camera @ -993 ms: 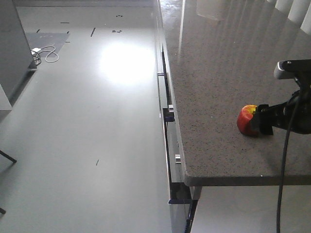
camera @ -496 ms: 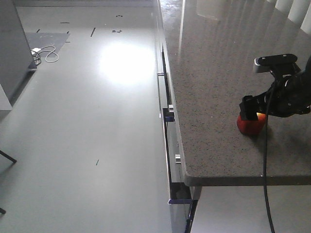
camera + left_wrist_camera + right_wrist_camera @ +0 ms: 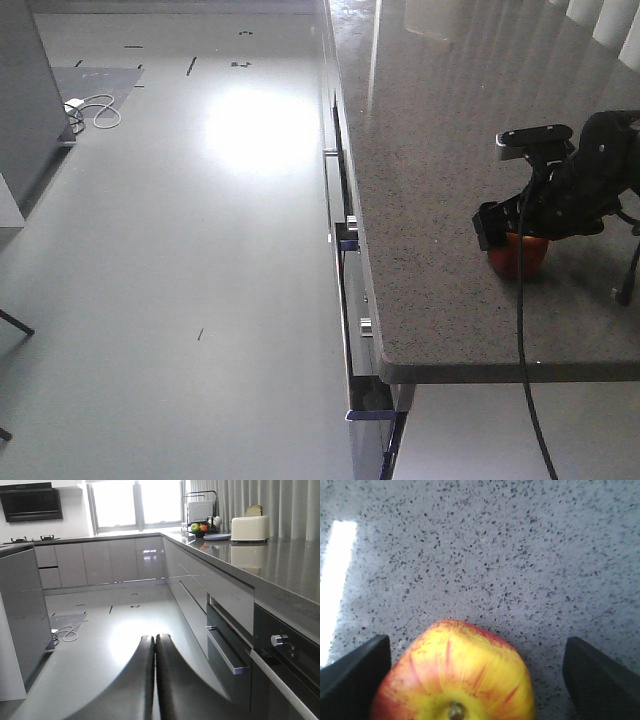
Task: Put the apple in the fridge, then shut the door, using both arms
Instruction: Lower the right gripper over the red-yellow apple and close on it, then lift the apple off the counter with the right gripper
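Right wrist view: the right gripper (image 3: 476, 674) hangs over the apple (image 3: 454, 680), jaws wide, one on each side. It sits on the counter (image 3: 470, 540), near its end edge. Beside the counter, the left gripper (image 3: 154, 650) has its jaws pressed together, empty.

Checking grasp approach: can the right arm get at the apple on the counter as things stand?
Probably yes. The right gripper is above the apple, jaws open on either side, with only bare counter around it. The apple sits off-centre, near one jaw.
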Controlling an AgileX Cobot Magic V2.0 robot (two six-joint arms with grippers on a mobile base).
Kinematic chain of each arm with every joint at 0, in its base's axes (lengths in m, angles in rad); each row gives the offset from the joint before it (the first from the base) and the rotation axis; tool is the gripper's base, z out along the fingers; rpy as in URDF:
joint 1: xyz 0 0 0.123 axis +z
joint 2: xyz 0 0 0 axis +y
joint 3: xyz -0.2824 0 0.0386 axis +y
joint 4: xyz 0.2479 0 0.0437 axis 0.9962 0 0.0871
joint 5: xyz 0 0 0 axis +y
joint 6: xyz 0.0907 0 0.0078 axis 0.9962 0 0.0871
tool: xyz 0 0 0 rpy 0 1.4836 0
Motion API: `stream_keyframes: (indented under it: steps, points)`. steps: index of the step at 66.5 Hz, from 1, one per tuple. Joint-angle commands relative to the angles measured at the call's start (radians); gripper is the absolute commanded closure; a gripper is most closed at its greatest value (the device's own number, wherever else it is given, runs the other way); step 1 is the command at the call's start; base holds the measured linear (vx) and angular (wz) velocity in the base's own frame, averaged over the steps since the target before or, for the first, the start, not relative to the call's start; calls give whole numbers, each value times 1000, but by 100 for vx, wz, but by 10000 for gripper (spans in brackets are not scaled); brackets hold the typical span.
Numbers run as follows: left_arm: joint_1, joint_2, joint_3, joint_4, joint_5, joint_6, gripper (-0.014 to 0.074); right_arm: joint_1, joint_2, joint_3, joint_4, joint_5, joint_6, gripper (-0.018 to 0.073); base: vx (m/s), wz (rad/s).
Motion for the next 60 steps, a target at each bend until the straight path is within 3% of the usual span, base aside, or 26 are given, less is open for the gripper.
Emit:
stream_keyframes:
  steps: [1,43,54,60]
  points:
    - [-7,-15,-17,-4,-65,-11,603,-3,-42,-33,-3,-18,0,-64,0,0]
    - [-7,-15,-17,-4,-65,-11,603,-3,-130,-33,1,11,-3,361,0,0]
    - [-7,-15,-17,-4,-65,-11,603,-3,-223,-25,69,15,-13,406,0,0]
    - [-7,-15,-17,-4,-65,-11,603,-3,-282,13,156,4,-59,413,0,0]
